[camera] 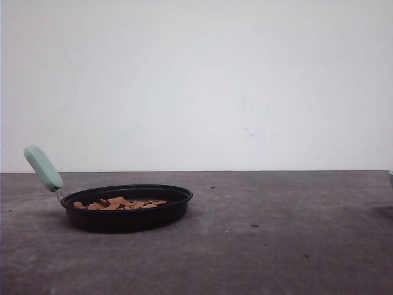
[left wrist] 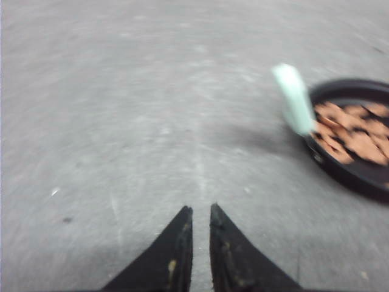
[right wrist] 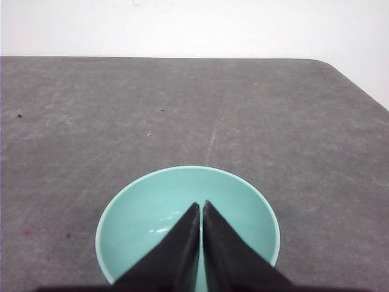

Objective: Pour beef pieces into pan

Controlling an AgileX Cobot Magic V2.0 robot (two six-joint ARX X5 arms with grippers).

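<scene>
Your left gripper [left wrist: 201, 210] hangs over bare grey table [left wrist: 121, 121] with its two black fingers [left wrist: 176, 249] drawn almost together; only a thin slit of table shows between the tips, and they hold nothing and touch nothing; in the left wrist view the pan [left wrist: 352, 176] sits well off to one side of them, its pale green handle [left wrist: 295, 100] angled up from the rim and the whole picture a little blurred. Your right gripper [right wrist: 201, 205] is closed just as tightly, tips nearly meeting with a hairline gap; it is poised above the open mouth of a teal bowl [right wrist: 243, 207], and the tips show against the bowl's inner wall, but you cannot tell from this angle whether they touch it; nothing is pinched between them, and the bowl's visible inside is bare, with only a faint gleam low on the wall. Look to the front view for the task's things: the black pan [camera: 128, 216] rests flat on the table at the left, its handle [camera: 43, 168] slanting up and away to the left on a thin metal stem; the beef pieces [camera: 120, 203] lie inside the pan as a low, spread heap of orange-brown chunks, below the rim; at the far right edge of that view a sliver of the bowl [camera: 391, 178] just shows, well apart from the pan.
</scene>
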